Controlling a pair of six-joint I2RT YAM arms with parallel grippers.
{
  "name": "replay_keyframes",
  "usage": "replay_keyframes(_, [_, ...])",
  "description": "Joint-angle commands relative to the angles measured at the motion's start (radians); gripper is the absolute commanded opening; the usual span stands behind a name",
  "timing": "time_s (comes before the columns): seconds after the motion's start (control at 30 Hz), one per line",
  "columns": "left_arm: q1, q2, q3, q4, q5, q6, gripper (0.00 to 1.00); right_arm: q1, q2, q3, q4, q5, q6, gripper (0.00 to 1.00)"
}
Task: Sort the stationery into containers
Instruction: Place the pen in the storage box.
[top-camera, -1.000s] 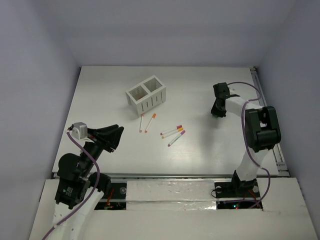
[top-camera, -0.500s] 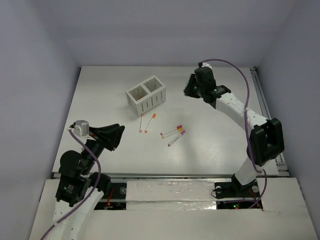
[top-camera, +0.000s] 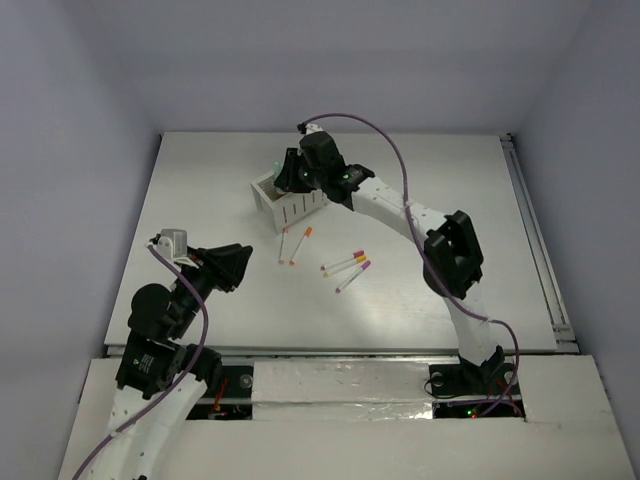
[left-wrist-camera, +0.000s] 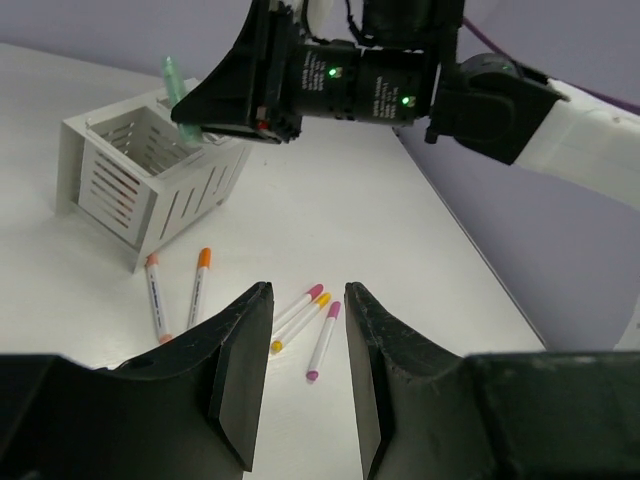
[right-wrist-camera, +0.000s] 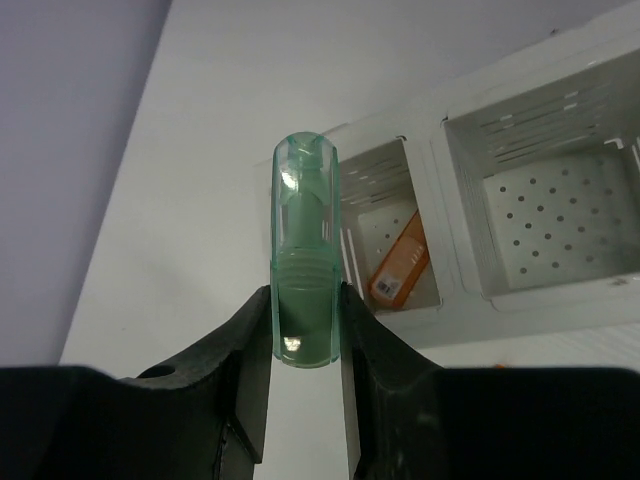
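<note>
The right gripper (top-camera: 283, 172) and its green pen (right-wrist-camera: 305, 270) are blocking the organiser (top-camera: 298, 207) from above; marker pens (top-camera: 300, 246) are crowding its near side.

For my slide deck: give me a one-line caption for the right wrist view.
Right gripper clamps a translucent green pen above the white organiser, where an orange item lies in one compartment.

Right arm (top-camera: 400, 210) swings from far right of the organiser (top-camera: 302, 207) to reach across over it. Right gripper (top-camera: 284, 172) now hangs above the organiser's left end, fingers (right-wrist-camera: 250, 340) clamped on a translucent green marker (right-wrist-camera: 303, 260). Left arm (top-camera: 185, 285) wrist shifts slightly toward the organiser.
</note>
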Motion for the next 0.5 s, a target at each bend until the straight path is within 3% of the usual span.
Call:
replay_keyframes(0.0, [0.001,0.023,0.019,0.013,-0.052,-0.02,0.32,0.011,0.046,0.11,0.002,0.004,0.014,0.0])
replay_keyframes(0.23, [0.011,0.033,0.017,0.016,-0.048,-0.023,0.32,0.011,0.081,0.147,-0.027,0.053,0.008,0.1])
replay_keyframes(0.47, [0.011,0.039,0.016,0.02,-0.042,-0.022,0.35,0.021,0.064,0.12,-0.001,0.044,0.003,0.46])
